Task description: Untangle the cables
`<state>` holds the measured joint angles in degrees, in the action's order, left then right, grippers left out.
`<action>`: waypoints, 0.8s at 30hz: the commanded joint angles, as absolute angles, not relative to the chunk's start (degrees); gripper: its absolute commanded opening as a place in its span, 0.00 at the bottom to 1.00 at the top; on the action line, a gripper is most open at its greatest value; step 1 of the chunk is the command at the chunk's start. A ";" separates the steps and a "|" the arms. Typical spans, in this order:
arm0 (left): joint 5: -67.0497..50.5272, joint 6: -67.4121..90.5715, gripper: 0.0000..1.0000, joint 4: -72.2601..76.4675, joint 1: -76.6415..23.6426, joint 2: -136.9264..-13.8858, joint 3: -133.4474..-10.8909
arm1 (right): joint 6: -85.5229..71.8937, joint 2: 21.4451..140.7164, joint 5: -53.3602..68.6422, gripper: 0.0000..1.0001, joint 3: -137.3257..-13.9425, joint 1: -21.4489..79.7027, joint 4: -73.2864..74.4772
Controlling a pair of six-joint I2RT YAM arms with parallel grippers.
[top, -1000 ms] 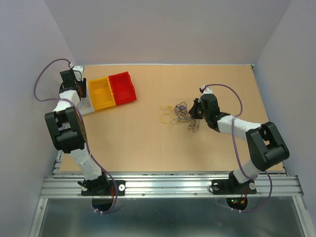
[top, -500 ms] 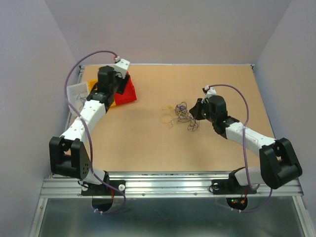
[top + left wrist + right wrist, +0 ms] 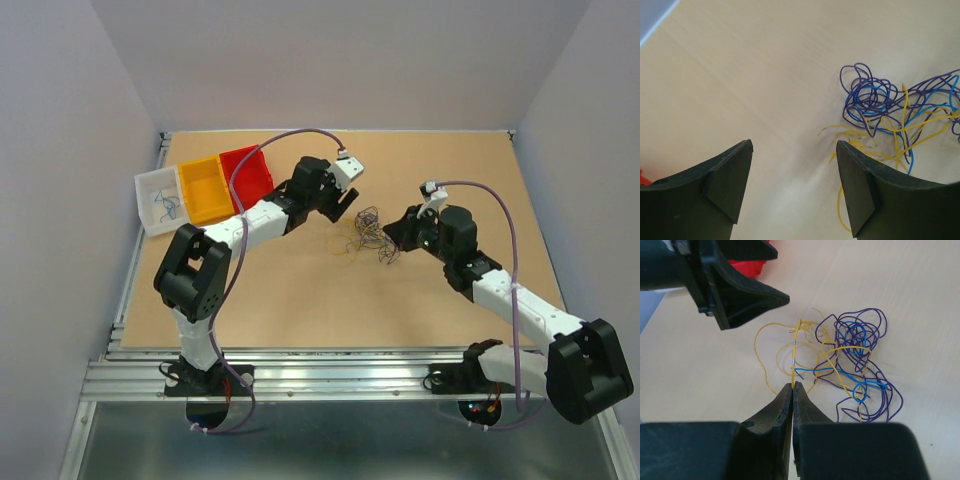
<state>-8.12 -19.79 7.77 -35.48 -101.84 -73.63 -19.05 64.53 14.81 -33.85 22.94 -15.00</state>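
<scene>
At mid-bench, the left tool hung wide open just left of the cables. Right of them, the right tool pinched a yellow strand. The left would do best to grip a different strand and draw away slowly.

Cables on table, right of bins

White bin, yellow bin and red bin stand side by side on the wooden table.
</scene>
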 commanded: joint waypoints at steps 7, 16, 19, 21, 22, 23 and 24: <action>-15.55 -20.21 0.80 12.57 -34.89 -101.17 -68.39 | -19.25 64.77 13.63 0.06 -33.57 22.94 -17.58; -15.30 -21.09 0.77 9.76 -34.89 -100.46 -68.11 | -19.34 66.62 12.13 0.06 -34.10 22.94 -17.67; -12.22 -20.83 0.77 9.58 -34.81 -99.24 -67.86 | -19.25 67.58 10.29 0.06 -34.36 22.94 -17.58; -12.13 -21.27 0.77 9.75 -34.89 -98.27 -67.06 | -19.16 68.29 9.67 0.06 -34.80 22.94 -17.49; -12.74 -21.53 0.77 9.67 -34.89 -97.22 -66.80 | -19.16 68.81 9.58 0.06 -34.98 22.94 -17.40; -13.09 -21.79 0.77 9.67 -34.89 -96.86 -66.19 | -19.25 69.08 9.15 0.06 -35.15 23.03 -17.32; -13.53 -22.06 0.77 9.67 -34.89 -96.59 -65.92 | -19.25 69.34 9.05 0.06 -35.24 22.94 -17.31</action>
